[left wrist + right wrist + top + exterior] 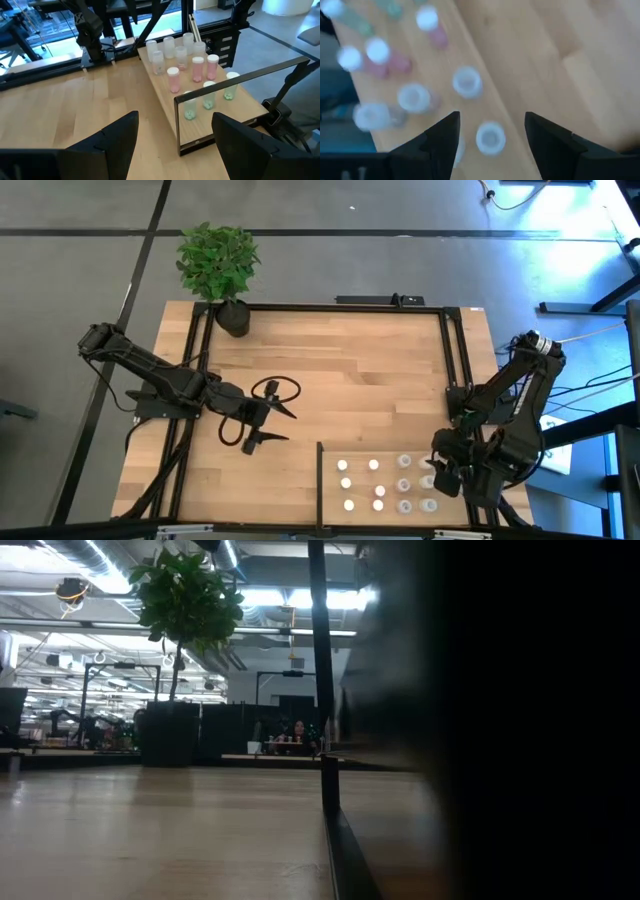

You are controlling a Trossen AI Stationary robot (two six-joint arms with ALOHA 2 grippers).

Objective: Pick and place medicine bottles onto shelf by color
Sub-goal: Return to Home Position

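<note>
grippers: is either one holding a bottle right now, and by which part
Nothing is held. The left gripper is open over the tabletop; the right gripper is open above the medicine bottles, gripping none.

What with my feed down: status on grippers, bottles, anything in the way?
Left gripper open, empty, over table. Right gripper open, empty, above shelf edge. Medicine bottles upright on shelf, grouped by colour. Nothing blocking seen.

low view: right half blocked by dark shape [540, 720] | shelf [385, 840]: partly hidden | medicine bottles [466, 81]: blurred
</note>
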